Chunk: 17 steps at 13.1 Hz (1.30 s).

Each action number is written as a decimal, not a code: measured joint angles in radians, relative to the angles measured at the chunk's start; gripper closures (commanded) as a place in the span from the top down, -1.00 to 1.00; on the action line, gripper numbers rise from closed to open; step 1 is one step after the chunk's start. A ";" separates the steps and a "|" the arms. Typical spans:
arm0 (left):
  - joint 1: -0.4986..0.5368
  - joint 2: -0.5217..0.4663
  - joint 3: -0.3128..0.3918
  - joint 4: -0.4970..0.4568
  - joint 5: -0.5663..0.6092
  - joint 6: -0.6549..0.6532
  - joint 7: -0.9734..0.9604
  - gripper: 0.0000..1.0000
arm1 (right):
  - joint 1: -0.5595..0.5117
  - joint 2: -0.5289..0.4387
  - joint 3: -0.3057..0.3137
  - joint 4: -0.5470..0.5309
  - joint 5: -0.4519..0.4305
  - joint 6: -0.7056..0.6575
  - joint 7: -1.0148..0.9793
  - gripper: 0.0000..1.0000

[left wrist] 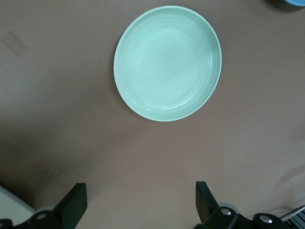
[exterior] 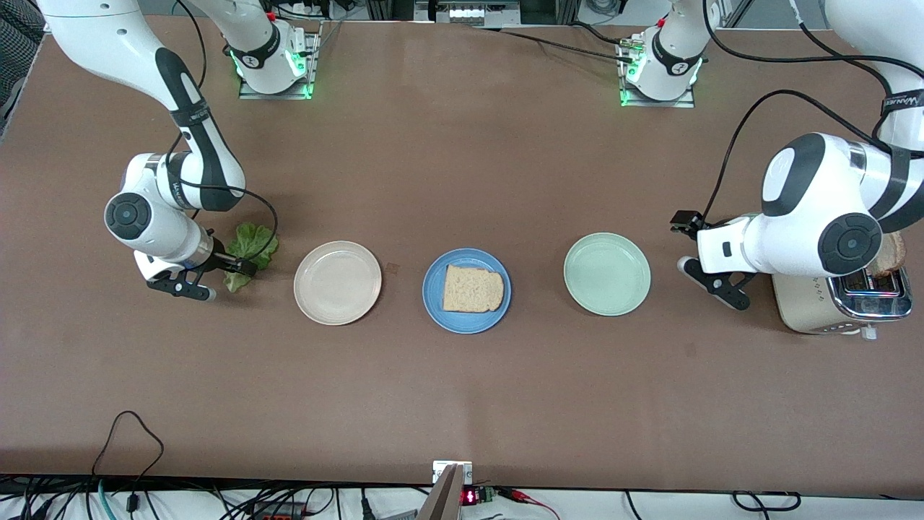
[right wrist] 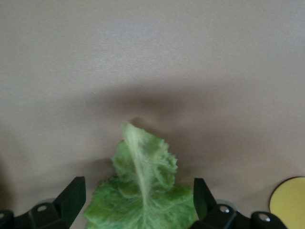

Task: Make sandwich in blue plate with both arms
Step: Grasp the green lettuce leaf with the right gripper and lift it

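Right gripper (exterior: pixel 206 278) released astride lettuce (exterior: pixel 250 249); left gripper (exterior: pixel 711 278) released over bare table (exterior: pixel 462 144) beside green plate (exterior: pixel 607 274) rim, at its 3 o'clock in front view.

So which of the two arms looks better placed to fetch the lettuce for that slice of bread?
The right arm. Its end effector is open right over the lettuce leaf, with a finger on either side of it. The left end effector, also open, is by the toaster past the pale green plate.

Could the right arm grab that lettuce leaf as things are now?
Probably yes. The right claw is open, and the lettuce leaf lies between its fingers on the table, with nothing over it or in the way.
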 measured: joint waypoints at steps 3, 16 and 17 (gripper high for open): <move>0.015 0.000 0.025 0.082 0.001 -0.108 -0.005 1.00 | -0.005 0.020 -0.002 -0.001 0.000 0.016 0.000 0.87; 0.017 -0.002 0.040 0.215 0.043 -0.266 -0.123 1.00 | -0.005 0.034 -0.002 0.003 0.000 0.031 -0.001 -1.00; 0.020 -0.002 0.041 0.229 0.043 -0.265 -0.123 1.00 | -0.005 0.026 -0.002 0.007 0.000 0.022 -0.001 -1.00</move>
